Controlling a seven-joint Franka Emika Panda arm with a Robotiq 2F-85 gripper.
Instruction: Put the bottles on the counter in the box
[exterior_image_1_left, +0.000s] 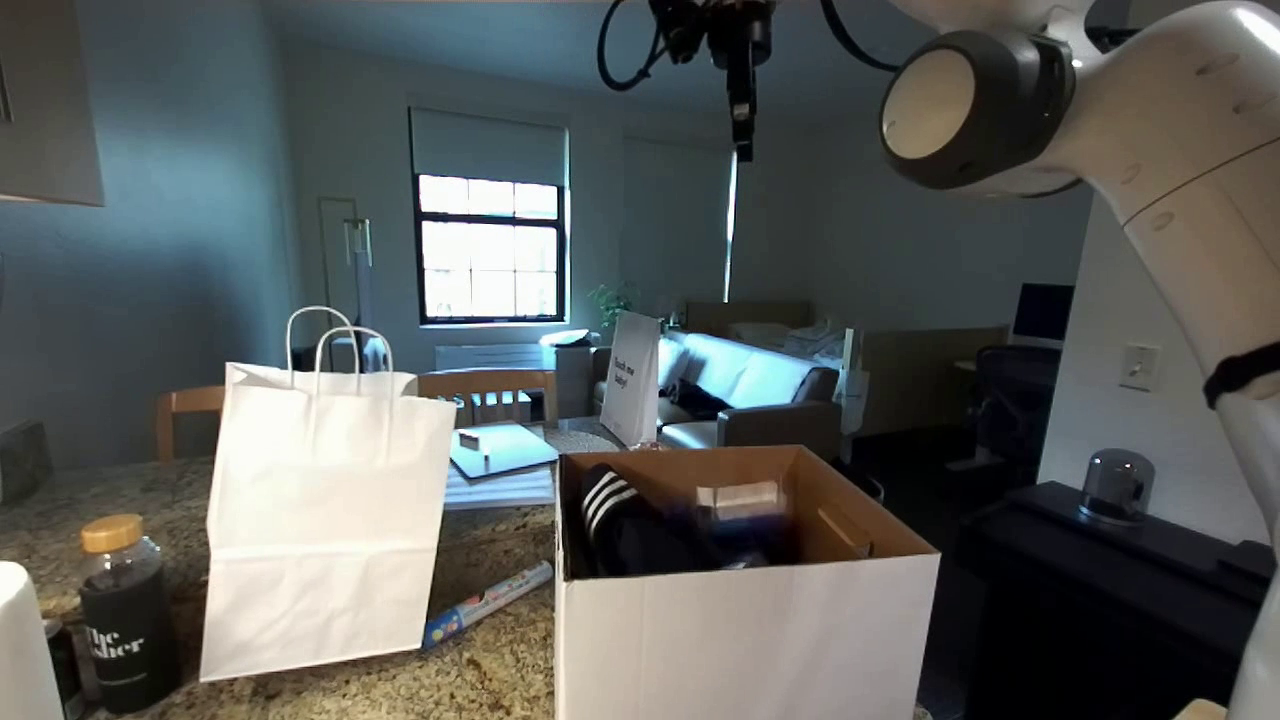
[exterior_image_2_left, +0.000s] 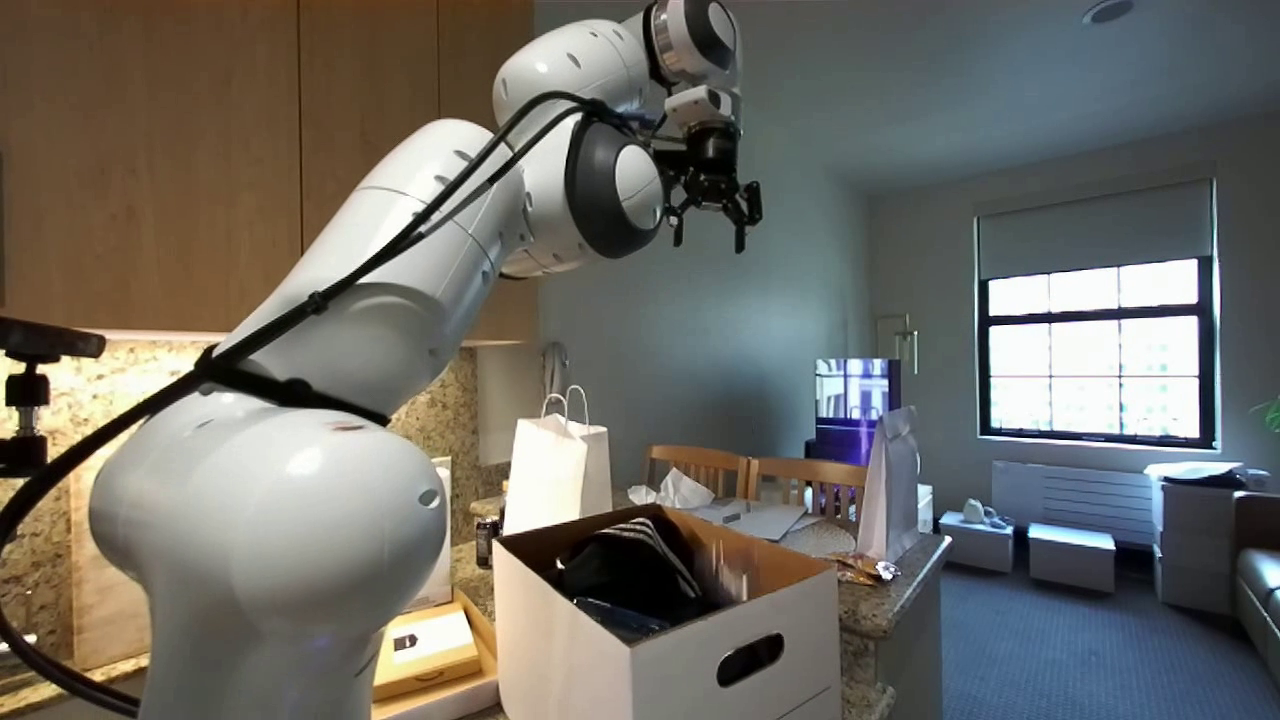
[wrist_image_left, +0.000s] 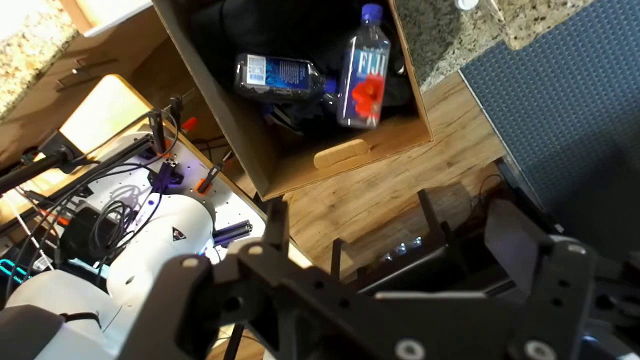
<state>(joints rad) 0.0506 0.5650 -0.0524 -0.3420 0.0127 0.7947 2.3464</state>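
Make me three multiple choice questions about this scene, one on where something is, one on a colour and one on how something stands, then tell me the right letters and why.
1. Where is the orange-capped bottle?
A. On the sofa
B. On the counter, beside the white paper bag
C. On the floor

2. What colour is the cap on the bottle with the red flower?
A. Orange
B. White
C. Blue

3. How does the tool, which hangs higher than the box, stand?
A. Open
B. Shut
C. Clamped on a bag handle

Right letters:
1 B: an exterior view shows it upright on the counter, next to the white paper bag.
2 C: the wrist view shows that cap in blue.
3 A: in an exterior view its fingers are apart, with nothing between them.
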